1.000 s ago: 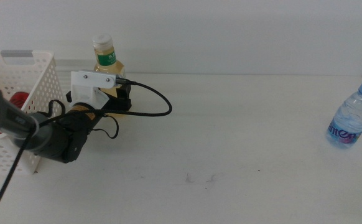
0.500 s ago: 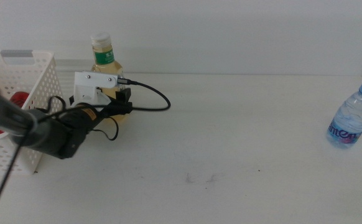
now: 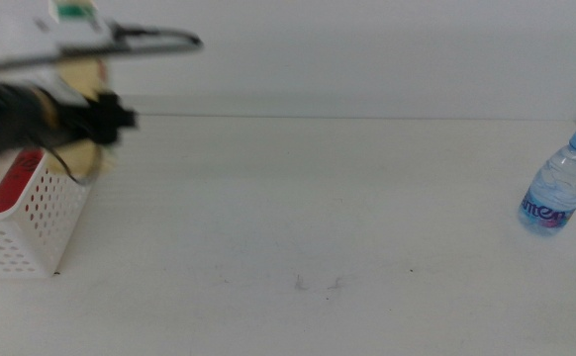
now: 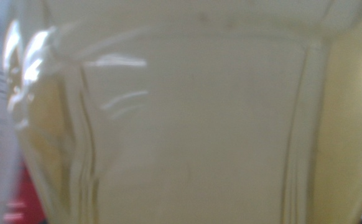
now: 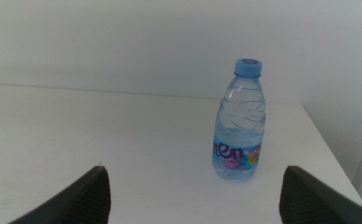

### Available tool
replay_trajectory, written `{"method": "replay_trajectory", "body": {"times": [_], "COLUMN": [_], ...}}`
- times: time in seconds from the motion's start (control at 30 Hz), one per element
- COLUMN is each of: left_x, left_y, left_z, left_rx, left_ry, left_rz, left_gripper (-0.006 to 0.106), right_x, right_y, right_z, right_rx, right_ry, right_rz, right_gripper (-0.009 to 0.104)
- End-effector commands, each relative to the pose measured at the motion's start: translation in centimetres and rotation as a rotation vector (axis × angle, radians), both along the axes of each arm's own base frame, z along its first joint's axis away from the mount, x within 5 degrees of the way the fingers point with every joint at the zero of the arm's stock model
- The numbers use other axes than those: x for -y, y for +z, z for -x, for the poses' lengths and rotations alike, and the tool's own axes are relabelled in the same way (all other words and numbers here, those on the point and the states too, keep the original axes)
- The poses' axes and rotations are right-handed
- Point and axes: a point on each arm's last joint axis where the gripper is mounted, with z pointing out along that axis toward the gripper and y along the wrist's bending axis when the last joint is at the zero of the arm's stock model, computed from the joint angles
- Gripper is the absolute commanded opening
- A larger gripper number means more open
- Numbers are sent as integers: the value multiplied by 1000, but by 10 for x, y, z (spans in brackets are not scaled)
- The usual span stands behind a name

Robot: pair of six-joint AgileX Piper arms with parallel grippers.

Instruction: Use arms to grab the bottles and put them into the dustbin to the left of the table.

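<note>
Bottles were split between the two ends of the table [image 3: 298,208] when I looked. My left gripper [image 3: 105,114] was up off the tabletop at the far left, smeared by motion blur, with the yellow-liquid bottle [image 3: 82,119] against it; its green label showed just above the arm's white housing [image 3: 50,38]. In the left wrist view that yellow-liquid bottle [image 4: 187,118] filled nearly the whole picture, pressed right up to the camera, so I took the claw as clenched on it, though the fingers themselves were hidden. Directly below the left gripper sat the dustbin [image 3: 31,222], a white perforated basket, and a slim red can [image 3: 6,183] lay inside it; a sliver of red showed past the bottle's edge in the wrist picture too. My right gripper [image 5: 193,193] was out of the middle view; its wrist camera showed both dark fingers spread wide apart and released, nothing between them. Ahead of that claw, apart from it, the blue-capped water bottle [image 5: 240,121] stood upright near the table's right edge [image 3: 560,183].
</note>
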Motion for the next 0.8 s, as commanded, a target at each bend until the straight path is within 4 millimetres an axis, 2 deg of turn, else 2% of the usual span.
{"method": "replay_trajectory", "body": {"times": [0.0, 0.07, 0.13, 0.2, 0.27, 0.33, 0.43, 0.6, 0.77], "left_x": [-15, -33, -52, -75, -97, -114, -133, -148, -154], "left_y": [49, 78, 96, 106, 105, 93, 64, 9, -30], "left_z": [9, 10, 8, 6, 2, -7, -22, -42, -59], "left_rx": [38, -21, -62, -102, -148, -183, -285, -502, -589], "left_ry": [-20, -76, -103, -65, -9, 14, 44, 41, 6], "left_rz": [-28, -55, -70, -83, -86, -73, -26, 27, 30], "left_gripper": [-2, -2, -2, -2, -2, -2, -2, -2, 1], "right_x": [0, 0, 0, 0, 0, 0, 0, 0, 0], "right_y": [0, 0, 0, 0, 0, 0, 0, 0, 0], "right_z": [0, 0, 0, 0, 0, 0, 0, 0, 0], "right_rx": [15, 15, 15, 15, 15, 15, 15, 15, 15], "right_ry": [-2, -2, -2, -2, -2, -2, -2, -2, -2], "right_rz": [10, 10, 10, 10, 10, 10, 10, 10, 10], "right_gripper": [90, 90, 90, 90, 90, 90, 90, 90, 90]}}
